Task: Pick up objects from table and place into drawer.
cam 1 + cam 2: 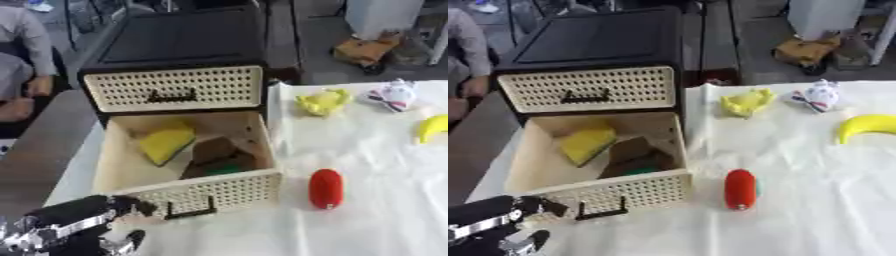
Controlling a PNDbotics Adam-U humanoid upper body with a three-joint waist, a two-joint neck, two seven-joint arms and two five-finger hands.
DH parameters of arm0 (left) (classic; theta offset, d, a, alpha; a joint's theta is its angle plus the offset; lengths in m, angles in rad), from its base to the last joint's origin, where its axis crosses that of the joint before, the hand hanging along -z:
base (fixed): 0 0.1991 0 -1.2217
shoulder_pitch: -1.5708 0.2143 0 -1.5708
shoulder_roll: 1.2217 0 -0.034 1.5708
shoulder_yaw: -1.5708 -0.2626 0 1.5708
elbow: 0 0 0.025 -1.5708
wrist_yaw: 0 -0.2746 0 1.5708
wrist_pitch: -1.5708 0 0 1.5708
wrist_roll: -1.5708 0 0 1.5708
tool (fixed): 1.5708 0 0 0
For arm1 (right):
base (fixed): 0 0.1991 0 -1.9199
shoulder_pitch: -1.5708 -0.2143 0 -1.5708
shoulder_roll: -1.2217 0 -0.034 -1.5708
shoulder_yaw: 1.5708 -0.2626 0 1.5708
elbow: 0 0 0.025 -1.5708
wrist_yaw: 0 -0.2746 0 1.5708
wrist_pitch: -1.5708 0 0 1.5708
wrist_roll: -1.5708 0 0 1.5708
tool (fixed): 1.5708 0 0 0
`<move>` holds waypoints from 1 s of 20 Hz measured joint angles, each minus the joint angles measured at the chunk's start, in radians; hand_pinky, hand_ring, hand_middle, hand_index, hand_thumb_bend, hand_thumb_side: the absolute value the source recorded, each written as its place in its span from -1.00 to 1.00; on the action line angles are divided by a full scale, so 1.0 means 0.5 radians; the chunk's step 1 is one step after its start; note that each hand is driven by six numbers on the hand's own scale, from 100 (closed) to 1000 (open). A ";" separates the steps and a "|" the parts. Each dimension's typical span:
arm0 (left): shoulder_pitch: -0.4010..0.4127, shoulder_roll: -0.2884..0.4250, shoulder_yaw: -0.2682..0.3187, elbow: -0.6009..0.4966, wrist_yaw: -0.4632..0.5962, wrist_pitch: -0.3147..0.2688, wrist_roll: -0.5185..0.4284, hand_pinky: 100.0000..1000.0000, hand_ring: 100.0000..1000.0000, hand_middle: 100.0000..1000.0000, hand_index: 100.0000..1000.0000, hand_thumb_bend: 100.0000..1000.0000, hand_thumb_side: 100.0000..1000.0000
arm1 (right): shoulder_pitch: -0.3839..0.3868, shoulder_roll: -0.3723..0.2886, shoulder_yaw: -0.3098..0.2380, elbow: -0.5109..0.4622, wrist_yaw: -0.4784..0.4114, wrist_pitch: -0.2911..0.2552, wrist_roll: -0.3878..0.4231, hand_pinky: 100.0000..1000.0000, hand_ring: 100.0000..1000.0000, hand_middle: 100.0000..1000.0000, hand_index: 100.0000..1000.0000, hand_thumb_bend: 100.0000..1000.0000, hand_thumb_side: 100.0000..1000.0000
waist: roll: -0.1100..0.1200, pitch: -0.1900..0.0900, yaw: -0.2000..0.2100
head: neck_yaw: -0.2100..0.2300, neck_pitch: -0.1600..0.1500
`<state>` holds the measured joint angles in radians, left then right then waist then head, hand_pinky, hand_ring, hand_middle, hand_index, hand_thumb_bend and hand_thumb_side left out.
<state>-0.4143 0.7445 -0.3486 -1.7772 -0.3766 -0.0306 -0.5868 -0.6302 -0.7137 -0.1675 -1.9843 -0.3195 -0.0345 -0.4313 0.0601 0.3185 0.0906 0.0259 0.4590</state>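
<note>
My left robot hand (83,220) low at lower-left, by the open drawer (118,172) front; can't tell finger state | right hand unseen | drawer holds yellow sponge (166,144) and a brown-green item | left on worktop (385,210): red object (325,188), banana (866,126), yellow toy (322,102), white toy (393,95).

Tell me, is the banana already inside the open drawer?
No, the banana lies on the white cloth at the right edge, well apart from the open drawer.
</note>
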 measured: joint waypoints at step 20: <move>0.016 -0.031 -0.002 0.091 -0.178 -0.014 0.012 -1.00 -1.00 0.79 1.00 -1.00 0.89 | 0.008 0.013 -0.011 0.000 0.005 0.007 0.003 -0.07 0.44 0.04 0.38 -0.43 1.00 | -0.003 0.017 0.034 | -0.022 -0.011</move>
<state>-0.4063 0.7290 -0.3496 -1.7316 -0.4655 -0.0377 -0.5809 -0.6262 -0.7073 -0.1728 -1.9843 -0.3173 -0.0310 -0.4298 0.0587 0.3271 0.1075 0.0150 0.4533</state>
